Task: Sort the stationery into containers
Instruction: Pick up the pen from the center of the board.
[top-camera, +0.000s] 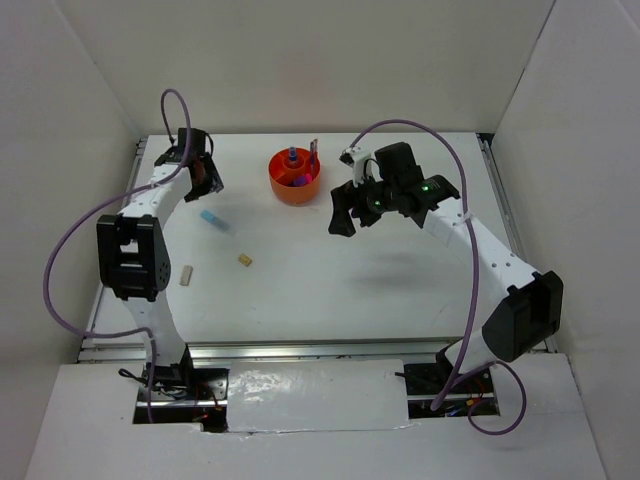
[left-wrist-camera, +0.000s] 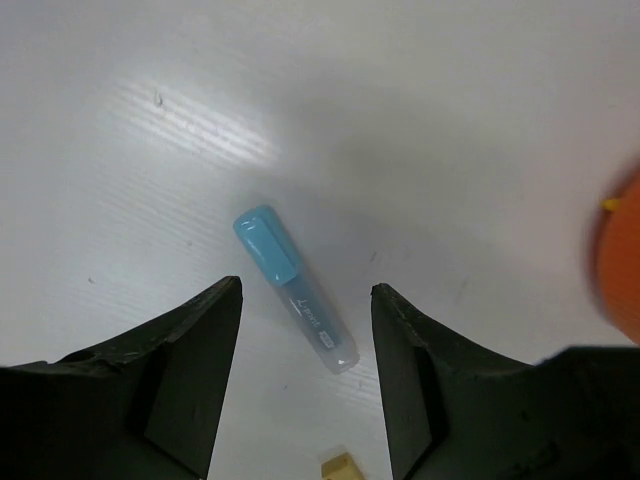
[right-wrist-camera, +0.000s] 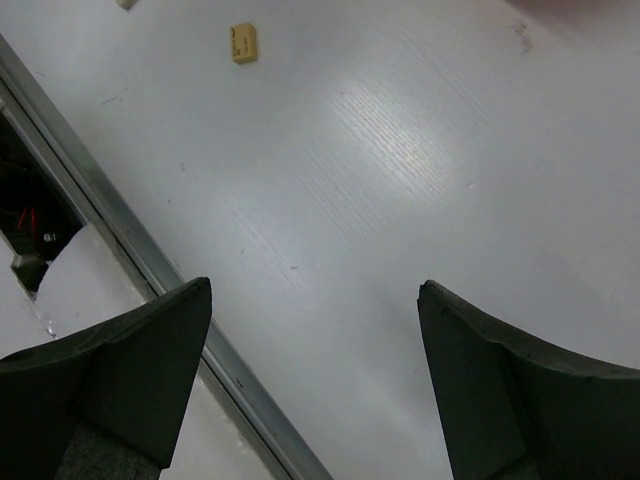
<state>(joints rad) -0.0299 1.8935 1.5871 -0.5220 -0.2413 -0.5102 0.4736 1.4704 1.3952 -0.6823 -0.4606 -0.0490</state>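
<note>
From the left wrist the pot (left-wrist-camera: 622, 262) is only a blurred orange edge at right, an eraser (left-wrist-camera: 340, 467) cut off below; the top view shows the pot whole, contents too small to name. The marker (left-wrist-camera: 290, 287) lies flat on the bench (left-wrist-camera: 450, 120) just ahead of the left hand (left-wrist-camera: 306, 290), seen between its parted, empty fingers (left-wrist-camera: 200, 360), cap pointing away and leftward. The right hand (right-wrist-camera: 315, 288) gapes wide, holding nothing

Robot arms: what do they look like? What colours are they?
The left arm and right arm are white tubes with chunky black joints. Each trails a purple cable. Each ends in a black two-finger claw: left claw, right claw. A green light glows on the right one.
</note>
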